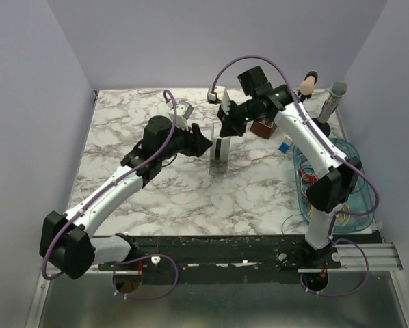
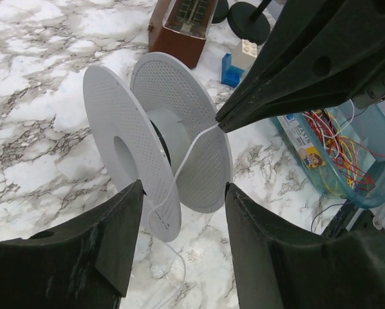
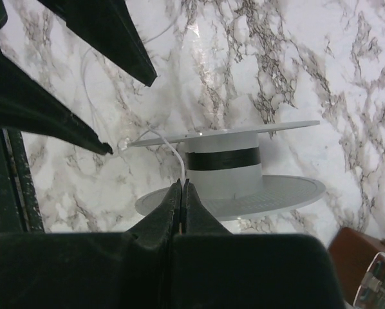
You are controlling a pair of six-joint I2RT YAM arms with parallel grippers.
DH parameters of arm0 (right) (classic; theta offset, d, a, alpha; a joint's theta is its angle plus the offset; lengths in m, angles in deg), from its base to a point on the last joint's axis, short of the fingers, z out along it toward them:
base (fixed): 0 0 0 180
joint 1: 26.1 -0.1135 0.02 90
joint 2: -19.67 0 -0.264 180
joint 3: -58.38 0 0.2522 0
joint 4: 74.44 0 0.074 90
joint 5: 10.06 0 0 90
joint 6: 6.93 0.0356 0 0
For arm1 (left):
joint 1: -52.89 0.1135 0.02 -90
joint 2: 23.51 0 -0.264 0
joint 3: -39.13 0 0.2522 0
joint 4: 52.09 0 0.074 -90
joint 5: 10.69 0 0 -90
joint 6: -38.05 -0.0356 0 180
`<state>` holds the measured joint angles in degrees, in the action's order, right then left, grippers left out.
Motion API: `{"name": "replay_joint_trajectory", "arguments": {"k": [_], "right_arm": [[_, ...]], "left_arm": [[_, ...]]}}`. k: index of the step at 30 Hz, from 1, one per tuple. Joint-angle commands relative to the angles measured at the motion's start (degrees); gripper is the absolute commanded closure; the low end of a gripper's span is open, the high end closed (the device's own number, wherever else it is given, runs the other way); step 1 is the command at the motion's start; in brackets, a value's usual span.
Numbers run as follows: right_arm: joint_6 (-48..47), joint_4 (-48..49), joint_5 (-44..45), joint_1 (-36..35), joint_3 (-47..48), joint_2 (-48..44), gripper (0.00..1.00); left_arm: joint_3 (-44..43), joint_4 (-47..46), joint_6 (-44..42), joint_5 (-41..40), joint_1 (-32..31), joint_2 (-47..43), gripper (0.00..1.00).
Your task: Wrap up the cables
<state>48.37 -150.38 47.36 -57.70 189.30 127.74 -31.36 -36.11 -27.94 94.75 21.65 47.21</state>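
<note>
A white spool (image 1: 219, 154) stands on edge mid-table, with a black band on its hub (image 3: 223, 158). My right gripper (image 3: 181, 183) is shut on a thin white cable (image 3: 173, 151). The cable runs from those tips (image 2: 221, 123) between the spool's two flanges (image 2: 173, 138) and trails over the near flange onto the marble (image 2: 179, 257). My left gripper (image 2: 184, 187) is open, its fingers either side of the near flange's lower edge without touching it. More cables, thin red, orange, yellow and green wires (image 2: 337, 138), lie tangled in a clear blue bin (image 1: 341, 198).
A brown metronome (image 2: 183, 26) stands just behind the spool, with a blue brick (image 2: 231, 69) and a pale brick beside it. Two stands with black round bases (image 2: 247, 19) are at the back right. The bin sits by the right arm's base.
</note>
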Motion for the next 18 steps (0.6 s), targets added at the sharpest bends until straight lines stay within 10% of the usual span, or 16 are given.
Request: {"name": "replay_joint_trajectory", "arguments": {"k": [1,10,18], "right_arm": [[-8.9,1.6,-5.4,3.2,-3.3,-3.9,0.99],[-36.0,-11.6,-23.9,4.1,-11.0,-11.7,0.99],[-37.2,-11.0,-12.3,4.0,-24.6,-24.1,0.99]], "left_arm": [[0.5,-4.4,-0.7,0.5,-0.1,-0.6,0.41],[0.8,-2.3,-7.9,7.4,1.1,-5.1,0.41],[2.8,-5.1,-4.2,2.2,1.4,-4.5,0.39]]}}
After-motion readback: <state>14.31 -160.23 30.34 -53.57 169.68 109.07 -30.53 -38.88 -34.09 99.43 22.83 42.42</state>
